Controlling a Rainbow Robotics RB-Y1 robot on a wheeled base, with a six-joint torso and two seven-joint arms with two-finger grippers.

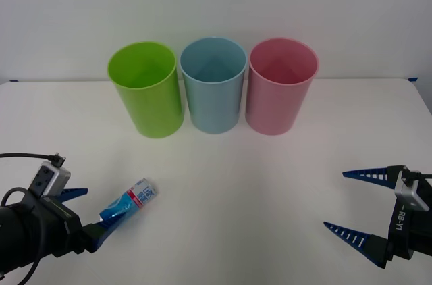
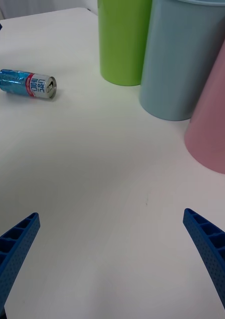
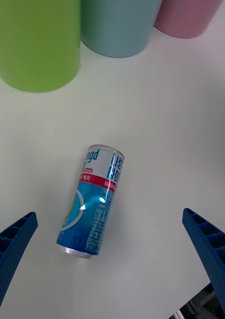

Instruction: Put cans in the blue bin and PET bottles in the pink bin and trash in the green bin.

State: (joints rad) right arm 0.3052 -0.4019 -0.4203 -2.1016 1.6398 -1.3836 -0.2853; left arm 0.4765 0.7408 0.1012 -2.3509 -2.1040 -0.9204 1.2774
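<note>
Claws raised well above the near part of the white worktop (image 1: 270, 184), one each side. Left claw (image 1: 84, 214) spread wide apart, nothing in it, sitting higher than the near end of the can (image 1: 130, 204); in the left wrist view both blue ribbed fingers (image 3: 13, 249) flank the can with clear gaps, no contact. Right claw (image 1: 361, 207) also released, fingers far apart, over bare worktop well away from the can.

Can lies on its side on the worktop, near-left area, angled so its white-labelled end points toward the bins. Slim can, lower body glossy blue with small print, upper part white with blue lettering, thin red band between the two, silver rims at both ends. Right wrist view shows the silver top with pull tab (image 2: 52, 87).

Farther back, three tall tapered bins stand upright in a row, just beside each other: green bin (image 1: 145, 89) on the left, blue bin (image 1: 212, 86) in the middle, pink bin (image 1: 281, 87) on the right. Can well apart from all three, nearest the green one.
</note>
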